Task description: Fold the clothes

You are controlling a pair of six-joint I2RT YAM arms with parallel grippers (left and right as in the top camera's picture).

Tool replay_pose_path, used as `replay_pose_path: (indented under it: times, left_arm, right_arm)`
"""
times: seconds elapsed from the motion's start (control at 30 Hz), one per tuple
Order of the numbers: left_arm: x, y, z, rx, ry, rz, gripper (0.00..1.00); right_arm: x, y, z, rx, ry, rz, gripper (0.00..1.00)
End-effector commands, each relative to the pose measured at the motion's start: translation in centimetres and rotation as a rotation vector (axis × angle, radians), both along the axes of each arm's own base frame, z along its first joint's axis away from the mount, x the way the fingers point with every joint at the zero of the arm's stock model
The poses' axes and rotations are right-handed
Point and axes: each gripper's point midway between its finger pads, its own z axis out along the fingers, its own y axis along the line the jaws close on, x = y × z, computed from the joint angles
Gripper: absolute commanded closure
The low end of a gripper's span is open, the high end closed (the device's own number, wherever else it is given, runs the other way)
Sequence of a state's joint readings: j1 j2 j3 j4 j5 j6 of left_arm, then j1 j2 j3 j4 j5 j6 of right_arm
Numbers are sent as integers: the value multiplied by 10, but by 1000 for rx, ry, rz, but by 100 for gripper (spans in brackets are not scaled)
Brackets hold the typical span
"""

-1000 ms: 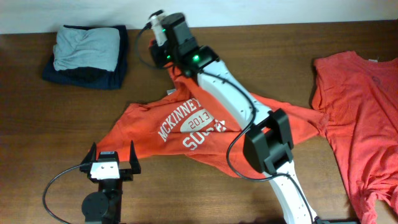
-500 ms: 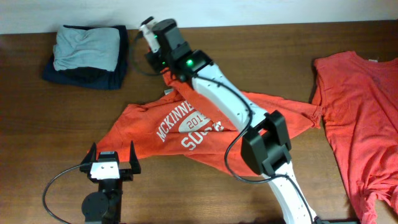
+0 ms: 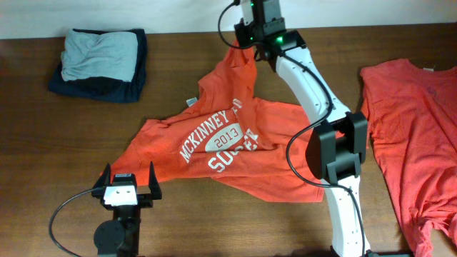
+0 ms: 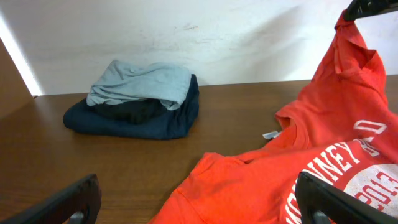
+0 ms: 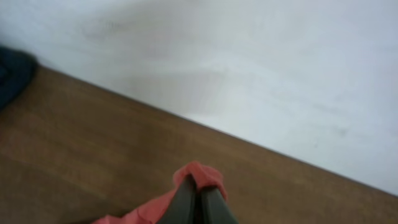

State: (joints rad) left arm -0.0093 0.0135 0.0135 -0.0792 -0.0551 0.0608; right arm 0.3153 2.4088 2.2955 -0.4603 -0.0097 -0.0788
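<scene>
The right gripper (image 5: 199, 191), clamped on a pinch of the orange-red lettered cotton T-shirt (image 3: 214, 143), has swung rightward and up; we judge the cloth trailing below it is being spread for folding.

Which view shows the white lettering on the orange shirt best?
The overhead view: the lettering lies face up there, almost whole, though a fold hides its end. The left wrist view catches only some letters at its right edge. The right wrist view shows none, only a pinch of the shirt in the shut right gripper.
</scene>
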Motion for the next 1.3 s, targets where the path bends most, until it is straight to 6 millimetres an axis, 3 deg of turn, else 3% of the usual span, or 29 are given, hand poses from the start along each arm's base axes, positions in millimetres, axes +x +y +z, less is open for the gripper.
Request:
replay_pose_path:
  times: [0.0, 0.1, 0.23, 0.33, 0.4, 0.43, 0.57, 0.63, 0.77, 0.9, 1.03, 1.13, 1.17, 1.23, 1.27]
  left_arm:
    - [0, -2, -1, 12, -1, -12, 1]
    - [0, -2, -1, 12, -1, -12, 1]
    - [0, -2, -1, 12, -1, -12, 1]
    - [0, -2, -1, 12, -1, -12, 1]
    - [0, -2, -1, 12, -1, -12, 1]
    - [0, -2, -1, 12, -1, -12, 1]
    - [0, -2, -1, 12, -1, -12, 1]
    - [0, -2, -1, 12, -1, -12, 1]
    - [0, -2, -1, 12, -1, -12, 1]
    - [0, -2, -1, 12, -1, -12, 1]
    - [0, -2, -1, 12, -1, -12, 1]
    - [0, -2, -1, 12, -1, -12, 1]
    - [0, -2, -1, 12, -1, -12, 1]
    - [0, -2, -1, 12, -1, -12, 1]
    - [0, -2, -1, 12, -1, -12, 1]
  right_arm:
    - [6, 12, 7, 34, -40, 37, 96]
    - [13, 14, 1, 40, -60, 37, 96]
    - [27, 15, -25, 40, -80, 24, 96]
    - [41, 3, -39, 17, -113, -38, 97]
    - [52, -10, -35, 15, -165, -99, 95]
    - [54, -11, -30, 21, -186, -103, 87]
    - [61, -14, -3, 50, -268, -110, 12]
    - [59, -15, 13, 55, -280, -111, 1]
    - [46, -22, 38, 40, -241, -115, 2]
    - [14, -49, 56, -12, -90, -139, 1]
    - [-37, -103, 59, -41, 147, -231, 1]
    - [-78, -144, 46, -35, 336, -321, 0]
    - [-88, -153, 41, -31, 388, -331, 7]
    - [-116, -170, 23, -9, 537, -342, 40]
    - [-136, -179, 7, 30, 658, -336, 63]
